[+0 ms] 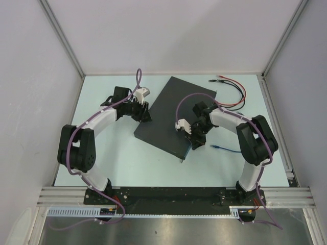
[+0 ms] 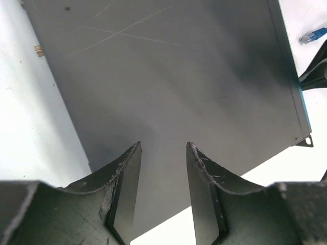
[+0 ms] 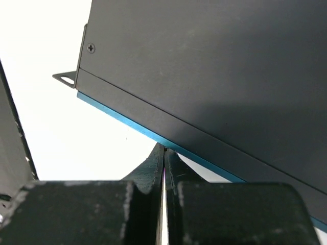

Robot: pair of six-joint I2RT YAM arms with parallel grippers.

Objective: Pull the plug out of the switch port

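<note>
The switch (image 1: 173,112) is a big flat dark-grey box lying askew in the middle of the table. Its thin bluish edge (image 3: 127,122) faces right. My left gripper (image 1: 145,115) is open at its left edge, jaws over the switch top (image 2: 179,76) with nothing between them (image 2: 163,145). My right gripper (image 1: 196,142) is shut and empty, its tips (image 3: 165,148) right at the bluish edge of the switch (image 3: 230,76). A blue plug (image 1: 217,147) on a blue cable lies loose on the table right of the switch. It also shows in the left wrist view (image 2: 312,35).
Red and black leads (image 1: 232,94) lie at the back right. A metal mounting ear (image 3: 65,78) sticks out at the switch's near corner. Grey walls close in the table on the left, back and right.
</note>
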